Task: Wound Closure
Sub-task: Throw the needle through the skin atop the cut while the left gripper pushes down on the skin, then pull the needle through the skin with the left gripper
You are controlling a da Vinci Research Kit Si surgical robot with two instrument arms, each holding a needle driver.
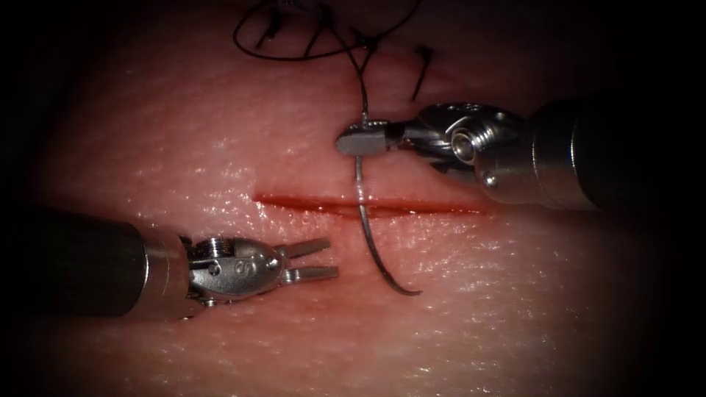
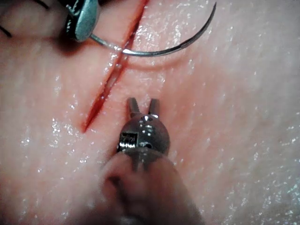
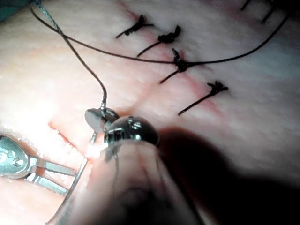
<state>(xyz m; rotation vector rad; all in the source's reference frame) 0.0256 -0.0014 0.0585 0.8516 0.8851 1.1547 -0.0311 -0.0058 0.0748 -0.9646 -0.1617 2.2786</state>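
The cut [image 1: 368,206] runs across the tissue [image 1: 515,309], red inside. My right tool [image 1: 354,141] is beyond the cut, shut on the curved needle [image 1: 368,235] near its thread end. The needle arcs over the cut without entering the tissue, its point free on the near side [image 2: 154,52]. Dark thread [image 1: 362,81] rises from the needle's end to the knots behind. My left tool [image 1: 318,260] hovers open and empty on the near side, toward the cut's left end [image 2: 143,102]. In the right wrist view the right tool [image 3: 101,117] grips the needle [image 3: 75,185] beside the thread [image 3: 79,61].
Several finished stitches with short cut ends [image 3: 178,63] sit in a row beyond the open part of the cut [image 1: 423,70]. A long loop of thread [image 1: 294,55] lies over them. The left tool's open jaws [image 3: 65,180] lie close to the needle's lower arc.
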